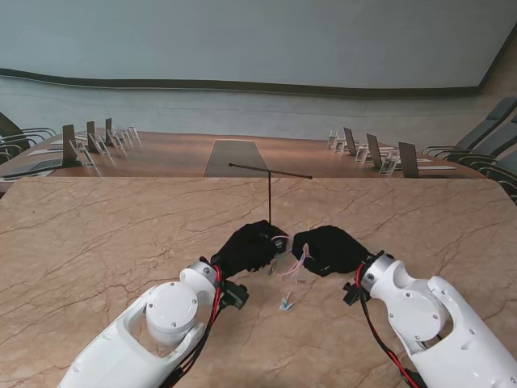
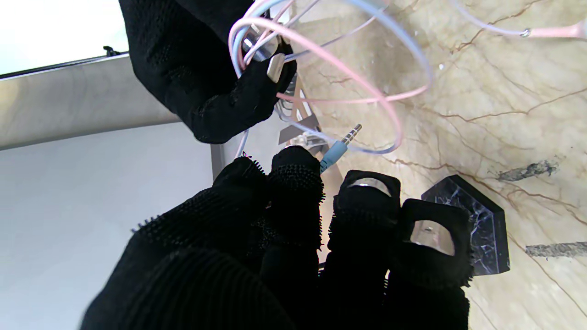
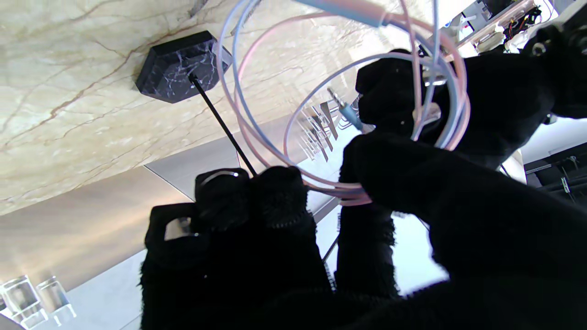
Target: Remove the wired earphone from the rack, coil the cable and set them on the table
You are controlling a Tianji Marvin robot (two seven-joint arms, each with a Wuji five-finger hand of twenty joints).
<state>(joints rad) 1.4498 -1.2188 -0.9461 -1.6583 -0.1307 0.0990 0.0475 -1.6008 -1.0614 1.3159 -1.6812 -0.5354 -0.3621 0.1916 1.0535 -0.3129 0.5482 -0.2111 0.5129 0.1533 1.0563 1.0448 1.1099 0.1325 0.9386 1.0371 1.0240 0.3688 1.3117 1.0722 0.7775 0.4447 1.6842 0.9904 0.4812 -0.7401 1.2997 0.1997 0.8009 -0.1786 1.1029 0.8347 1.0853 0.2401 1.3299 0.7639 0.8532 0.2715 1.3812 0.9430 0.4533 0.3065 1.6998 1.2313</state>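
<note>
Earphone cable (image 1: 289, 260), pink and blue, hangs in loose loops between both gloved hands above the marble table (image 1: 97, 242), off the rack (image 1: 269, 187). Jack plug (image 2: 340, 145) sticks out from the left hand's fingertips. Right hand (image 1: 327, 249), at 3 o'clock of the loops, pinches the bundled strands. Left hand (image 1: 245, 247), at 9 o'clock, fingers curled around the coil. Rack base (image 3: 179, 66) sits at 12 o'clock.
</note>
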